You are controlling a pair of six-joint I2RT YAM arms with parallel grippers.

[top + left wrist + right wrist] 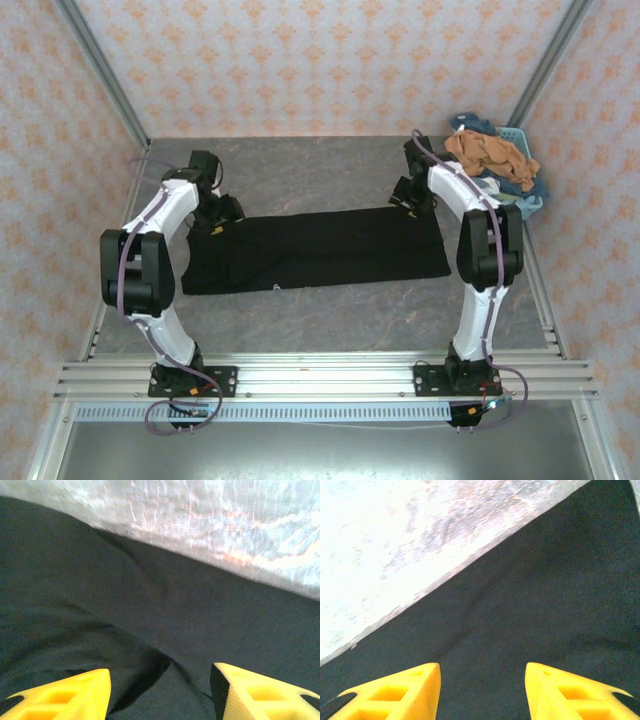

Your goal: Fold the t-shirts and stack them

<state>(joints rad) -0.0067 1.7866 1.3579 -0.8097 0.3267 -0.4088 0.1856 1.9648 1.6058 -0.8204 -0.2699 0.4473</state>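
a robot lab booth: wallpapered panels [300, 60], aluminium frame rails [330, 376] and a grey marbled tabletop [320, 165].

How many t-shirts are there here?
4: a black one folded into a long strip on the table, and a rust-orange one piled over a blue one and a pale one in the basket. More may be hidden underneath.

– What is under me?
– A grey, marbled table [330, 170]. Close up on my left the table [225, 515] gleams pale, and on my right the table [395, 545] does too.
– And around me?
– I see walls papered pink with an orange motif: a back wall [330, 60], a left wall [50, 200] and a right wall [600, 220]. A metal post [100, 70] climbs each far corner.
– Anything standing there?
– A pale blue lattice basket [516, 131], in my far right corner.
– And nearest?
– Aluminium rails [320, 380] cross the near edge, with a bare metal sheet [320, 455] below them.
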